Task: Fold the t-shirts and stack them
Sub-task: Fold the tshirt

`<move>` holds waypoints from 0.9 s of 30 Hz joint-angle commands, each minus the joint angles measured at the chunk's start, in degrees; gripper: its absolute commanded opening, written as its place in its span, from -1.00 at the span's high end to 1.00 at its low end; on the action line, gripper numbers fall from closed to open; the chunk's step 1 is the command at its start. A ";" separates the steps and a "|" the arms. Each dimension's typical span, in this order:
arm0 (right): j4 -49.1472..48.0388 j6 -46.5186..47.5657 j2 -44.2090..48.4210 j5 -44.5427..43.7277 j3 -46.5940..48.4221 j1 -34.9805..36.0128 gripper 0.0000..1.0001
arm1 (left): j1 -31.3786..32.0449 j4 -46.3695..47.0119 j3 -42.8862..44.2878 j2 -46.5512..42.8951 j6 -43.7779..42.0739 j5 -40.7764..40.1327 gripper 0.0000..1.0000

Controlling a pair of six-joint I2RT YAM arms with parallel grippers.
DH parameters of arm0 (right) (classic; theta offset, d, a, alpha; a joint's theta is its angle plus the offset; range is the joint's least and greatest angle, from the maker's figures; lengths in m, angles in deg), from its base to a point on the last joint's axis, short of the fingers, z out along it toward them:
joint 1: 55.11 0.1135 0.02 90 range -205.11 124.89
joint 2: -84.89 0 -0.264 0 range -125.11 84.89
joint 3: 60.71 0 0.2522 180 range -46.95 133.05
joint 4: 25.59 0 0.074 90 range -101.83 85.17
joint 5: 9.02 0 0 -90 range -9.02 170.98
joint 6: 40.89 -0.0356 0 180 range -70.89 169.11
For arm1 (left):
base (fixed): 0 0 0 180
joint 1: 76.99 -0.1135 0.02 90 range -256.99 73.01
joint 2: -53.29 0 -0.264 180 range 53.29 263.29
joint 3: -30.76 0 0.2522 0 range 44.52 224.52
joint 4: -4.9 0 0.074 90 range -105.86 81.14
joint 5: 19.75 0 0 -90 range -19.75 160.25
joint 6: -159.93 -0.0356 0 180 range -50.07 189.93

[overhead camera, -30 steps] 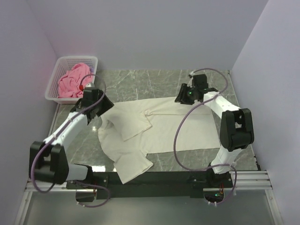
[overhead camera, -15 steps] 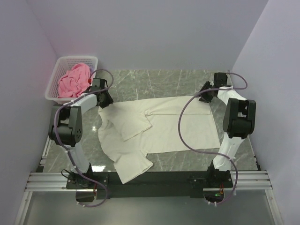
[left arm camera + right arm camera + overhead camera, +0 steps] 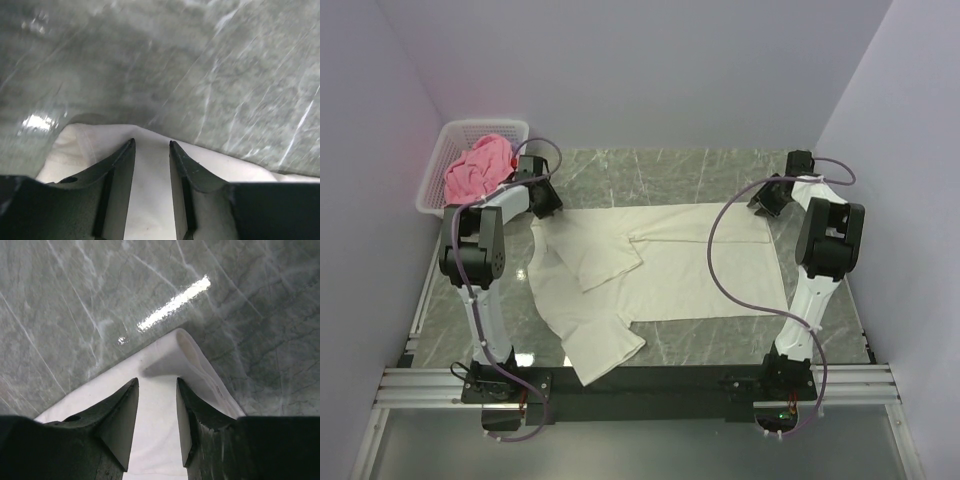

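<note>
Left gripper [image 3: 151, 142]: jaws narrowly parted, tips over far left corner of cream-white t-shirt [image 3: 660, 270]
Pink t-shirt [image 3: 478, 170]: crumpled in white lattice basket [image 3: 485, 124], far left
Cream-white t-shirt: spread on grey marble table [image 3: 620, 175], flap folded over near left side
Right gripper [image 3: 157, 380]: jaws narrowly parted, tips over far right corner of same shirt

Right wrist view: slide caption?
Right hand open at a corner of the cream t-shirt on the marble table.

Lab booth; plain walls [image 3: 620, 70], marble table [image 3: 700, 175]
</note>
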 commanded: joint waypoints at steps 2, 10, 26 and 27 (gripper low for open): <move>3.20 0.00 -3.56 -4.32 3.83 -0.88 0.13 | -0.64 -3.94 4.52 5.24 -2.45 0.40 0.19; -1.17 1.14 -1.47 -5.30 3.41 -0.71 0.13 | -1.79 -1.84 6.11 4.46 -3.95 3.30 -0.12; -4.44 0.44 17.70 -8.11 -17.34 1.75 0.30 | 0.67 1.33 -2.68 -9.26 -3.33 3.21 -0.24; -4.53 0.26 17.70 -8.19 -18.39 1.84 0.32 | 0.76 1.42 -2.86 -8.82 -3.42 3.21 -0.17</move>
